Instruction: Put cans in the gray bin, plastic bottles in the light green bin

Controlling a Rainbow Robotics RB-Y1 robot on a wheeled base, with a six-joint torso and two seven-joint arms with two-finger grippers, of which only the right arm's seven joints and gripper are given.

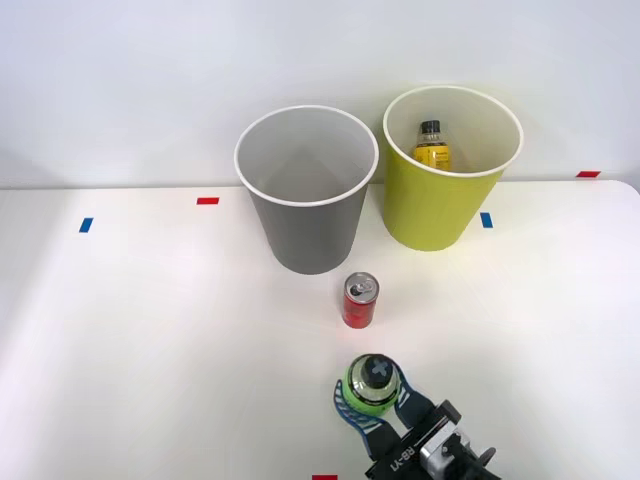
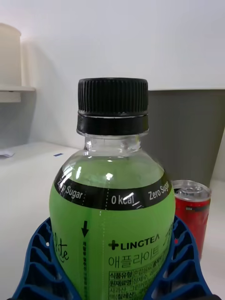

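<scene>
Starting at your left on the white table point(image 1: 150, 330), you have a blue tape mark point(image 1: 86, 225) and a red tape mark point(image 1: 208, 201) near the back edge. Next comes the gray bin point(image 1: 306, 190), upright with its mouth open and its pale inside bare as far as you can see. At about 5 o'clock from it, just in front of its base, the red can point(image 1: 360, 300) stands upright, silver top and pull tab up — close to the bin but apart from it. At 6 o'clock from the can, near the front edge, your right gripper point(image 1: 372, 392) is clamped on the green bottle point(image 1: 371, 383); the blue ribbed fingers point(image 2: 40, 262) hug both sides of its body, dark cap up, bottle upright. From the wrist you see the can point(image 2: 193, 213) just beyond the bottle point(image 2: 112, 220), with the gray bin's wall point(image 2: 187, 136) behind it. At 3 o'clock from the gray bin, just beside it, stands the light green bin point(image 1: 440, 190) — the yellow-labelled bottle point(image 1: 432, 146) already sits inside it, black cap up. A second blue mark point(image 1: 486, 220) lies by that bin's base
</scene>
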